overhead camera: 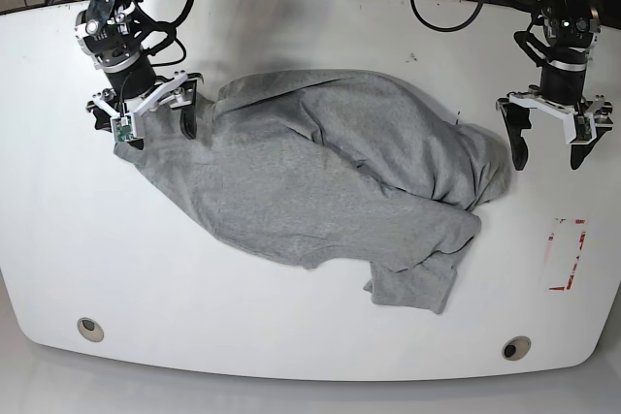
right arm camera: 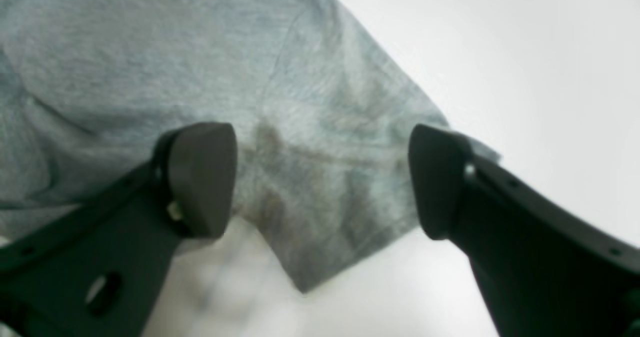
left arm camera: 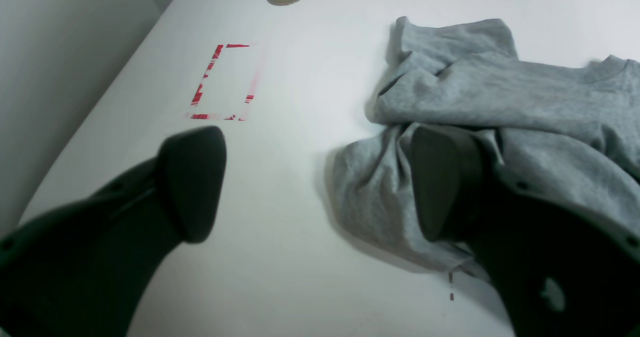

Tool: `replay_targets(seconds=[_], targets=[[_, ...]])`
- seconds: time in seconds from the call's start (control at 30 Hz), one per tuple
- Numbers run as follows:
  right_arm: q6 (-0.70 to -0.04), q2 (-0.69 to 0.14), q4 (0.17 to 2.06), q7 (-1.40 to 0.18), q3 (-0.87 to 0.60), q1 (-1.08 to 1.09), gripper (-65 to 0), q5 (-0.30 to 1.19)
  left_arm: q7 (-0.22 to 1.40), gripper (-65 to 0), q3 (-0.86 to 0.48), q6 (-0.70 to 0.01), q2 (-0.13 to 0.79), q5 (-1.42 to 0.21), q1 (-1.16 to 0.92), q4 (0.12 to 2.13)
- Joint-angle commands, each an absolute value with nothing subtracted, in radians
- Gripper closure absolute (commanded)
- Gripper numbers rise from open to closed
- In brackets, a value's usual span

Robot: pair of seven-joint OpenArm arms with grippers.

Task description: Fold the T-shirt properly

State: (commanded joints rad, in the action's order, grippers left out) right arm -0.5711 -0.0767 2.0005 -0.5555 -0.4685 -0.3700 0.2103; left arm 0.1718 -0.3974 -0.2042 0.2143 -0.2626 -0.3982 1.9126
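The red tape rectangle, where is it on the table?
In the base view the red tape rectangle is near the table's right edge, below the left gripper and right of the T-shirt.

Open left hand (left arm camera: 320,187), crumpled grey T-shirt (left arm camera: 500,107), white table (left arm camera: 300,77)

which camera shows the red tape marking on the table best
The left wrist view: the red tape rectangle lies unobstructed on the table, its broken outline readable. The base view shows it small near the table's right edge. The right wrist view shows none of it, only the T-shirt.
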Motion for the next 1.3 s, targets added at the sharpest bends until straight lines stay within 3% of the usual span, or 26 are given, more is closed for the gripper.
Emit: replay_targets(seconds=[0.3, 0.83, 1.3], targets=[[-0.566, -0.069, 1.995, -0.549, -0.473, -0.414, -45.3, 0.217, 0.172, -55.3, -0.394, -0.203, 0.217, -0.261, -0.386, 1.91], [-0.559, -0.17, 1.81, -0.486, -0.473, -0.384, -43.8, 0.216, 0.176, -55.4, -0.397, -0.206, 0.218, -0.258, -0.383, 1.903], [-0.572, -0.179, 1.751, -0.492, -0.495, -0.361, -43.0, 0.22, 0.173, -55.5, -0.392, -0.209, 0.218, -0.26, -0.378, 1.894]])
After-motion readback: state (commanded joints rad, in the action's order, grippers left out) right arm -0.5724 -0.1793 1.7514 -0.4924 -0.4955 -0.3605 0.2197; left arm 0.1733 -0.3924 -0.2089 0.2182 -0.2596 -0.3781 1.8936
